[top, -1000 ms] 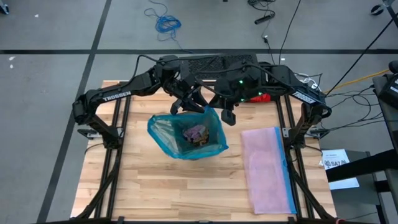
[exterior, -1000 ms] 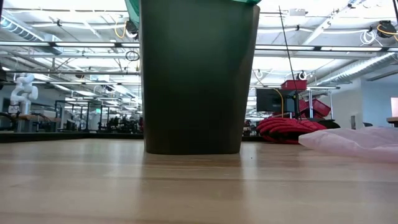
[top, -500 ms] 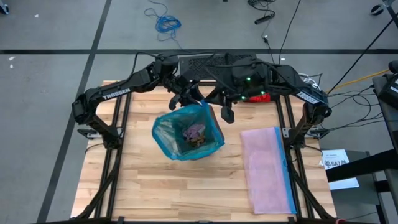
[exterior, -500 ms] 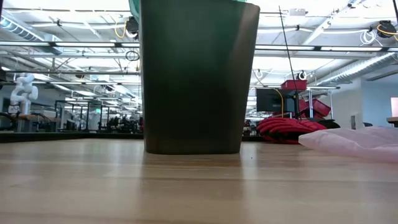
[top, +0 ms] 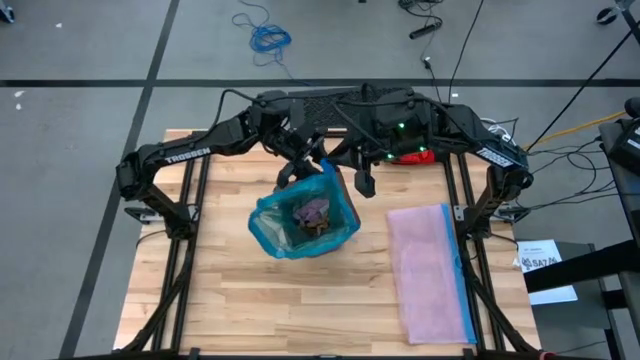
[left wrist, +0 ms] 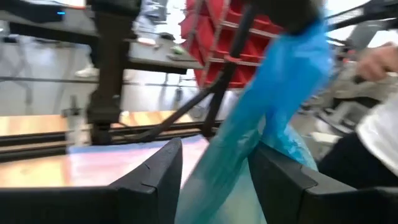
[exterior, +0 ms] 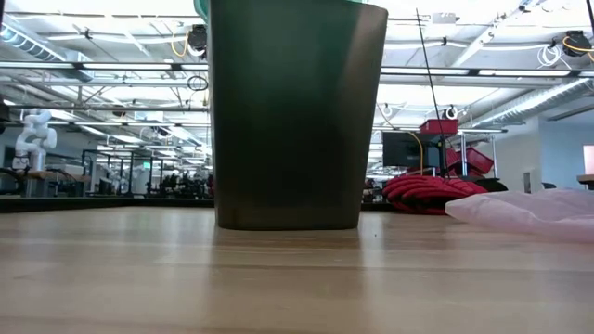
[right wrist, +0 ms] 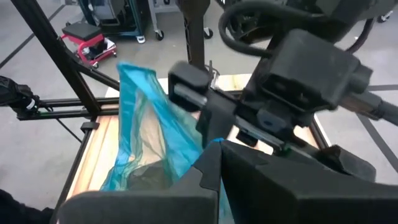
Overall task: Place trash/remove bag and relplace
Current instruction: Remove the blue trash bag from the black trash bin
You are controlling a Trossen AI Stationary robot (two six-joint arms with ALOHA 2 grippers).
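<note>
Bright, even overhead light; left wrist view motion-blurred, low view backlit by glaring ceiling lights [exterior: 111, 37].

Wooden table [top: 250, 300] — dark bin [exterior: 295, 121], pink bag [top: 430, 270], red glove [exterior: 422, 193] on it.

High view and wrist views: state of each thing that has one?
teal bag: in the bin, mouth open, far rim pulled up.
bin: upright on the table.
trash: inside the bag.
pink bag: lying flat, unused.
left gripper: open, bag rim between its fingers.
right gripper: shut on the teal bag.
</note>
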